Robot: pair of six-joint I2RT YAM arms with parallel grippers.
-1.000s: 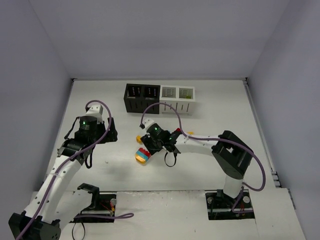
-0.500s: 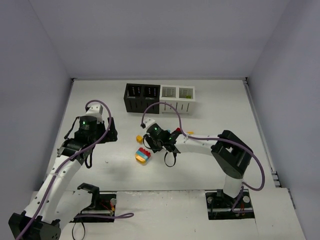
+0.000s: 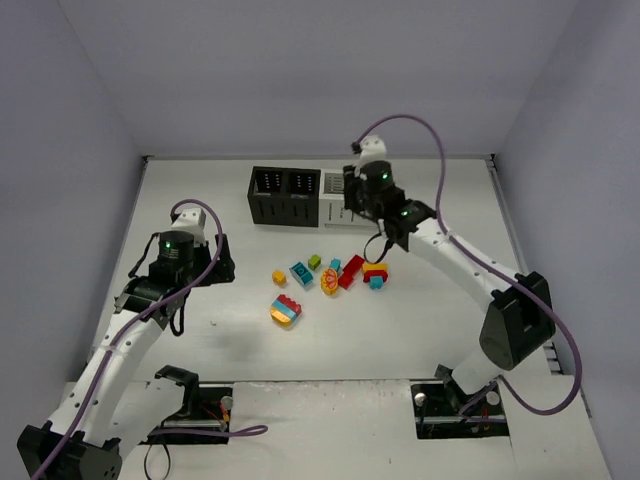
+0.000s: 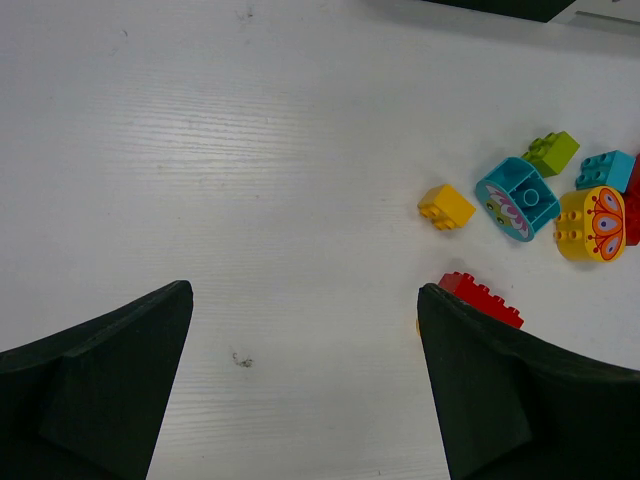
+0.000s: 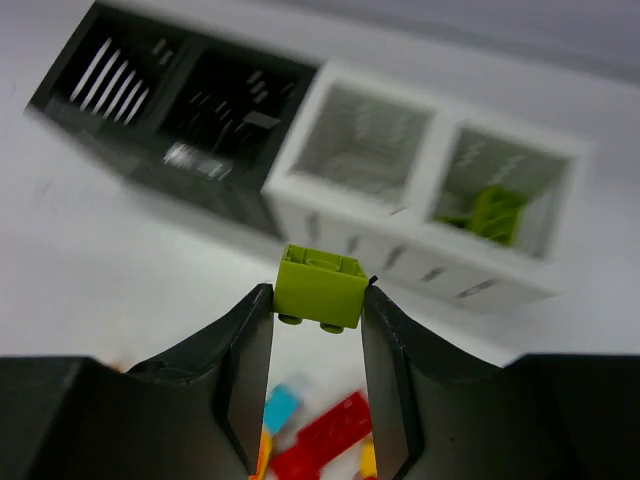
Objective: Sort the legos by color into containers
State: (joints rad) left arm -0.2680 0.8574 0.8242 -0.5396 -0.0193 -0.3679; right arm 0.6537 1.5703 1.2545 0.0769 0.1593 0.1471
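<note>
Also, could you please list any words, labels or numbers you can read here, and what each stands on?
None: no readable text in any view.
The rounded yellow brick carries only an orange butterfly picture and the round teal brick a printed drawing, no letters.
The containers and the green brick in the right end effector show no markings.

Counting now: four bins (image 3: 300,215) in one row, two black bins (image 5: 180,175) and two white bins (image 5: 420,265). Greens make three: one held green brick (image 5: 320,283) in my right end effector (image 5: 318,300), one binned green brick (image 5: 490,213), one loose green brick (image 4: 550,152) on the desk (image 4: 250,150). Also loose: one yellow cube (image 4: 446,207), one round teal piece (image 4: 517,197), one small teal brick (image 4: 605,168), one yellow butterfly piece (image 4: 590,222), one red brick (image 3: 351,272). Two multicolour clumps: near clump (image 3: 285,311), right clump (image 3: 377,272).
</note>
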